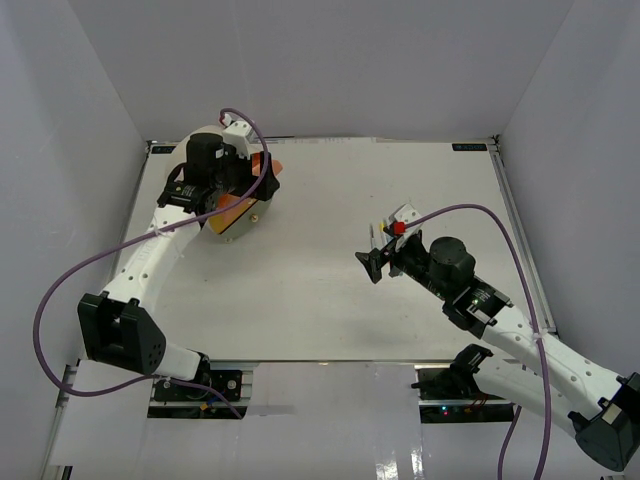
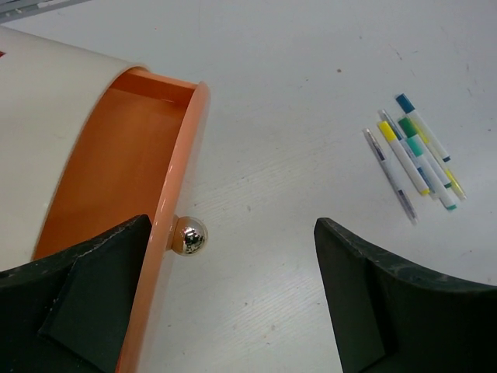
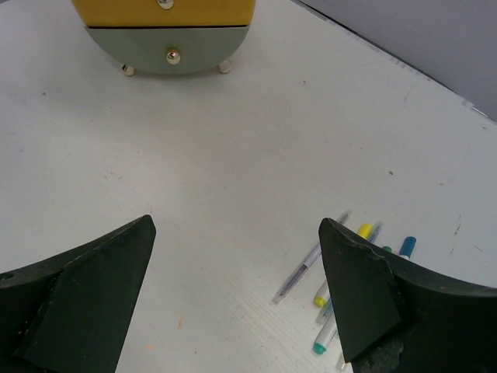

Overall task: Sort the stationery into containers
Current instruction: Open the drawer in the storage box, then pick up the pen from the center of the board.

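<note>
The cream cylindrical organizer (image 1: pixel 232 218) lies at the table's far left. Its orange drawer (image 2: pixel 116 167) is pulled out and looks empty; its shiny knob (image 2: pixel 189 235) sits just inside my left finger. My left gripper (image 2: pixel 233 299) is open around the knob without touching it. Several pens and markers (image 2: pixel 415 159) lie in a loose bunch right of centre (image 1: pixel 385 232). My right gripper (image 3: pixel 237 287) is open and empty, hovering just left of the pens (image 3: pixel 342 272). In the right wrist view the organizer's yellow drawer (image 3: pixel 163 12) and grey-green drawer (image 3: pixel 167 54) are shut.
White walls enclose the table on three sides. A purple cable (image 1: pixel 150 240) loops along the left arm and another (image 1: pixel 500 225) arcs over the right arm. A red-and-white part (image 1: pixel 400 222) of the right wrist sits above the pens.
</note>
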